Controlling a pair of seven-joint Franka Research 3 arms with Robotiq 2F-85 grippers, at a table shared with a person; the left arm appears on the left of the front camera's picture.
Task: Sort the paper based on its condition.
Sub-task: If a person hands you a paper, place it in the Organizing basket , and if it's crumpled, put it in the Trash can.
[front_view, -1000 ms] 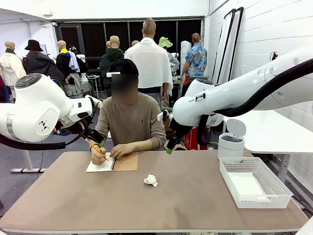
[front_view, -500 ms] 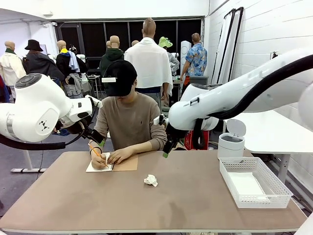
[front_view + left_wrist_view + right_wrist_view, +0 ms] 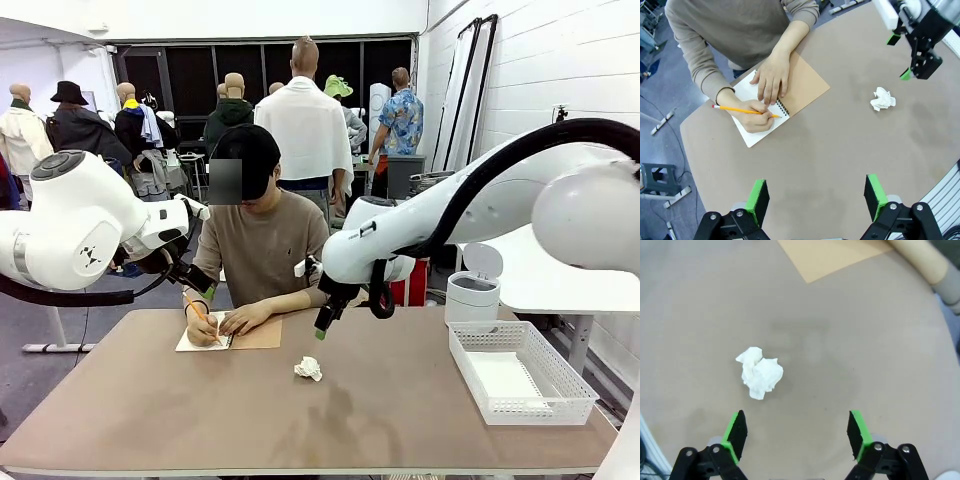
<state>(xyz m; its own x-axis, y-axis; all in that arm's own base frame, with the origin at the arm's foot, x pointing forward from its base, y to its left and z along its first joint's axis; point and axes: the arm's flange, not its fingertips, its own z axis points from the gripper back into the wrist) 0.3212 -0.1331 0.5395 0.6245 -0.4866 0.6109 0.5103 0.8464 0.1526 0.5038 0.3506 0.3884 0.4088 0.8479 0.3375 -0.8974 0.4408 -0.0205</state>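
Observation:
A crumpled ball of white paper lies near the middle of the table. My right gripper hangs a little above the table just behind it. In the right wrist view the crumpled paper lies ahead of the open right gripper, toward its left finger, with nothing between the pads. My left gripper is open and empty, high over the table's left part, with the crumpled paper far off to one side. In the front view the left gripper sits by the person's arm.
A person at the far side writes with a pencil in a spiral notebook with a tan cover. A white mesh basket stands at the right edge, something flat and white inside. A small white bin stands behind it.
My right arm has swung left and lower, bringing its gripper toward the crumpled paper. The left arm has not moved. The person keeps writing.

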